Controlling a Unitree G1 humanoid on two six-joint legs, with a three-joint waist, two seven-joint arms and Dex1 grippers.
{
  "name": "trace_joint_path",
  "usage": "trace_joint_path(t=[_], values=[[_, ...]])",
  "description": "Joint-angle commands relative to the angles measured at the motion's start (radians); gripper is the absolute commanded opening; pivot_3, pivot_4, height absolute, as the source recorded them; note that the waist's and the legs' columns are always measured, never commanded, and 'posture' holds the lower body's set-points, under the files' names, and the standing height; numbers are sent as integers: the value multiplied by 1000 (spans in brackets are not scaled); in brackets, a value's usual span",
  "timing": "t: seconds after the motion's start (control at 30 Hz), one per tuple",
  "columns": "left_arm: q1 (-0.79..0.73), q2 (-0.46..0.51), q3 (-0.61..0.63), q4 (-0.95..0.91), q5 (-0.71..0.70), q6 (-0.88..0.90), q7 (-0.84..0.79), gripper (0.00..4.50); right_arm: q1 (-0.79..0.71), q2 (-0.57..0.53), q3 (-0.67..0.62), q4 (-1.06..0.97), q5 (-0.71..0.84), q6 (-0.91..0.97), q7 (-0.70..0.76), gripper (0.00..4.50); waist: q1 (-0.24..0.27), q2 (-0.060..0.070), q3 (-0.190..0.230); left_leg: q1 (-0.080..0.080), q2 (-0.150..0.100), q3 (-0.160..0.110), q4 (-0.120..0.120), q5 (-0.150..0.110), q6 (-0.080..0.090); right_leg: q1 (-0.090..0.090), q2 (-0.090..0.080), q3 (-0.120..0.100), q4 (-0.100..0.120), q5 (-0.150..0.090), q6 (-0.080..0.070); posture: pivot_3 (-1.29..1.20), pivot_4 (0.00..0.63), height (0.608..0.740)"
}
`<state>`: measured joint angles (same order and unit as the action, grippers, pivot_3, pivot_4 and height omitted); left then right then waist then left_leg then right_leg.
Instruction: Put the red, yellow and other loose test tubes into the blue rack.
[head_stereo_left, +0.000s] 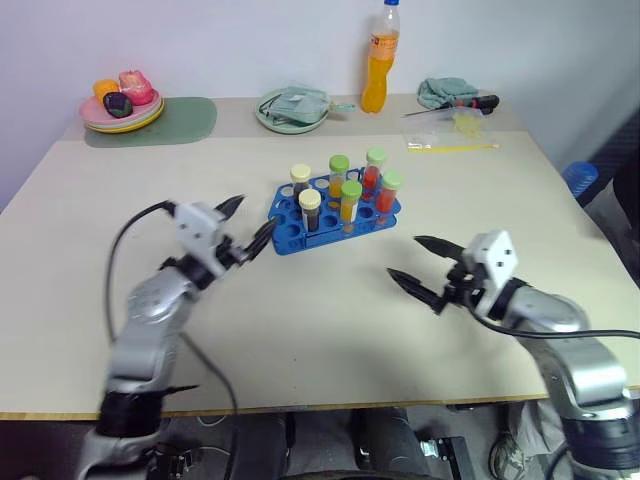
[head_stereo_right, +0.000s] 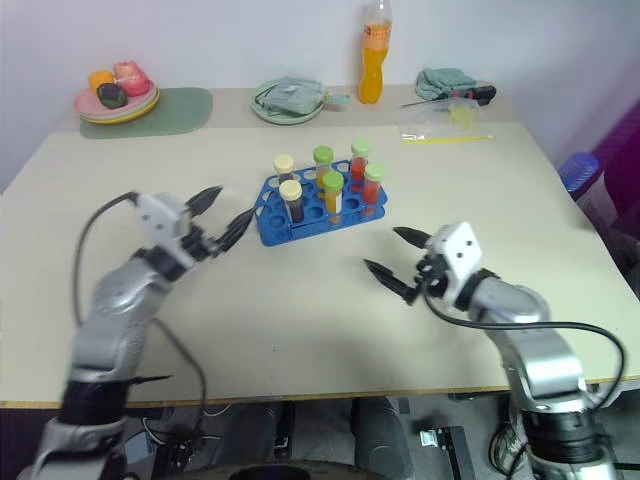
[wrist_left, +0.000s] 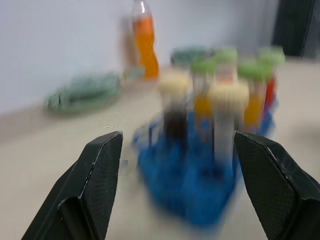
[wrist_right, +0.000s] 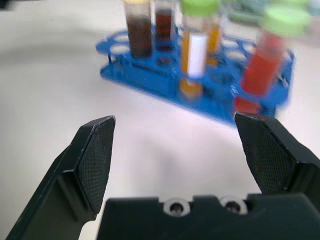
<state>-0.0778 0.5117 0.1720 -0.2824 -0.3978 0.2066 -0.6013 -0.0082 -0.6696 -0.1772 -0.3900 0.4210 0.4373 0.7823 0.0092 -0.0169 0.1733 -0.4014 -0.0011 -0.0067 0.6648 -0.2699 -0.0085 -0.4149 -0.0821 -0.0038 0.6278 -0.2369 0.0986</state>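
Note:
The blue rack (head_stereo_left: 288, 226) stands at the middle of the table with several capped test tubes upright in its holes. Among them are a red tube with a green cap (head_stereo_left: 388, 194), a yellow one with a green cap (head_stereo_left: 350, 202) and a dark brown one with a cream cap (head_stereo_left: 310, 210). My left gripper (head_stereo_left: 254, 215) is open and empty just left of the rack, level and pointing at it. The right gripper (head_stereo_left: 404, 257), also open and empty, hovers off the rack's front right. In the right wrist view the rack (wrist_right: 150, 75) lies beyond the open fingers (wrist_right: 95, 155).
Along the back edge stand a tall orange drink bottle (head_stereo_left: 380, 60), a green plate with a cloth (head_stereo_left: 292, 108) and stacked plates of toy fruit (head_stereo_left: 122, 100) on a green mat (head_stereo_left: 190, 120). A screwdriver (head_stereo_left: 462, 104) and a plastic bag (head_stereo_left: 450, 135) lie back right.

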Motion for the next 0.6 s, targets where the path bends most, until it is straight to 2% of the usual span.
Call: trace_joint_path(t=[0.03,0.17,0.6], values=[[130,100,126,-32,-48,13,-102,3624,48,-72,-123,25,32,-11,57,4218,2,0,0,0,0,0,0,0,0,0,0,0,-1,0,-1,0,150,740],[242,132,188,29,-34,-37,-144,3624,76,-111,-170,74,25,-34,81,4218,6,0,0,2,0,1,0,0,0,5,0,0,-7,-1,-1,0,150,740],[277,72,164,31,4,-63,-92,3624,41,-118,-148,135,8,-67,105,4218,3,1,0,2,0,2,-1,-1,1,5,-3,0,-10,0,-1,0,150,740]])
